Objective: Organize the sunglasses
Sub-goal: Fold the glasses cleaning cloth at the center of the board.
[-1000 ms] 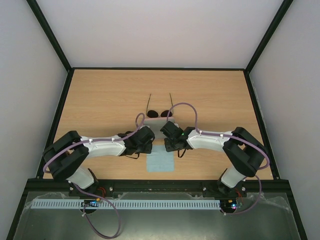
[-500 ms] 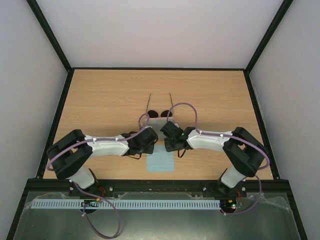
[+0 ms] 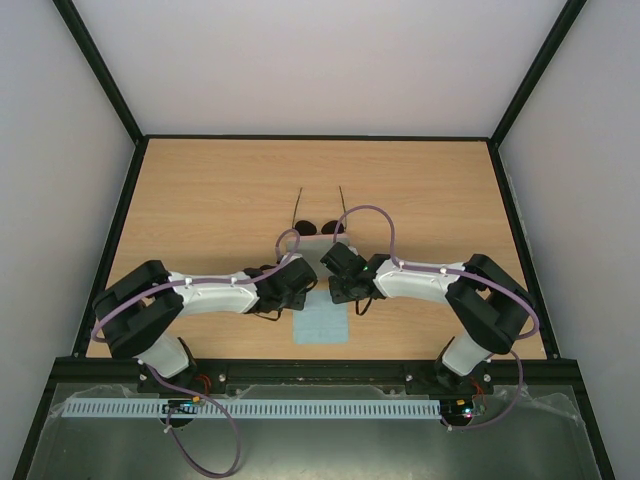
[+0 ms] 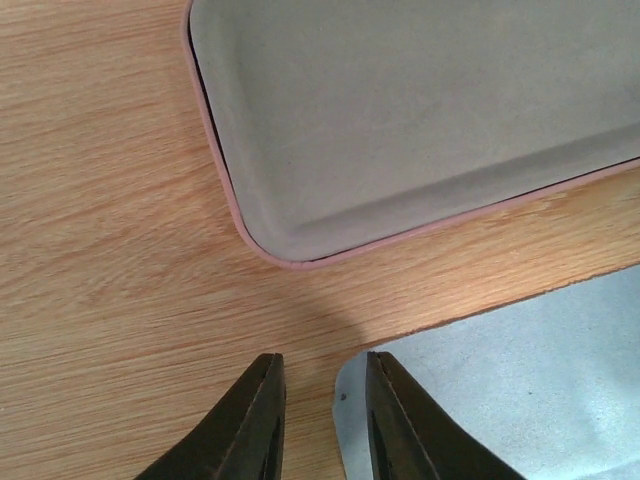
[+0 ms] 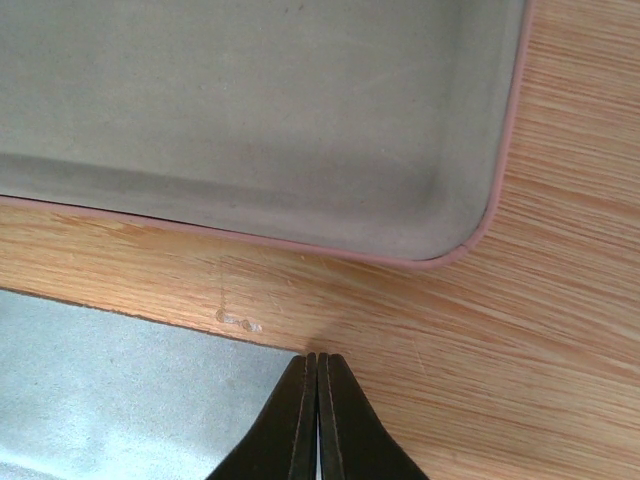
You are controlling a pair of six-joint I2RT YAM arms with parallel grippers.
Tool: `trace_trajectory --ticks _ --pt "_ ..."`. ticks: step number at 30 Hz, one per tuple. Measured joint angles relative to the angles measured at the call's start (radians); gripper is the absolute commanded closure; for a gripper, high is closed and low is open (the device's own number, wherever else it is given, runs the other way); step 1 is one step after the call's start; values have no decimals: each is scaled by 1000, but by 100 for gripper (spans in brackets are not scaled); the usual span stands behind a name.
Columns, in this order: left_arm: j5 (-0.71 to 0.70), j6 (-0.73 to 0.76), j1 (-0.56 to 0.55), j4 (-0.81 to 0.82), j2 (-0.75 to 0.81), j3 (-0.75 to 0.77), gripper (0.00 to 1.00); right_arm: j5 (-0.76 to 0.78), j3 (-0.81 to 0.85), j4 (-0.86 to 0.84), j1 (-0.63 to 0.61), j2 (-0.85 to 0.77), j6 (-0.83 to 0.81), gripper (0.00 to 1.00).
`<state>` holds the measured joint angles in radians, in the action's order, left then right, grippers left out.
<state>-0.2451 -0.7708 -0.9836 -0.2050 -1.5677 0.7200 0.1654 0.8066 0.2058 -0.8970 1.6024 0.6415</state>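
The counter (image 3: 200, 190) is mostly bare wood, with everything gathered in the middle where the two arms meet. Just ahead of both pairs of fingers lies the pink case (image 4: 400, 120), open, its grey lining up and nothing in it. Under and behind the fingertips is the blue cloth (image 3: 320, 322). The sunglasses (image 3: 318, 227) lie beyond the case, on the far side from both arms, temples pointing away, and nothing touches them.

Over the last second the left arm has crept inward toward the case's near corner, and the left fingers (image 4: 252, 420) have eased apart a little. There is a narrow gap between them now, nothing in it, and the cloth's corner lies right at that gap. The right fingers (image 5: 310, 400) have stayed pressed together, empty, at the cloth's other edge, with the case's corner ahead of them.

To my eye the left arm is lining up on the cloth corner rather than on the glasses. The main job is not yet started: the sunglasses have not moved and the case waits empty.
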Motion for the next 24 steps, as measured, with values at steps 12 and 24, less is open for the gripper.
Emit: trace_trajectory --ticks 12,24 --pt "2 4 0 1 0 -1 82 0 -3 -3 0 -2 3 99" --pt "2 2 -12 16 0 -8 93 0 -8 -10 0 -5 3 99"
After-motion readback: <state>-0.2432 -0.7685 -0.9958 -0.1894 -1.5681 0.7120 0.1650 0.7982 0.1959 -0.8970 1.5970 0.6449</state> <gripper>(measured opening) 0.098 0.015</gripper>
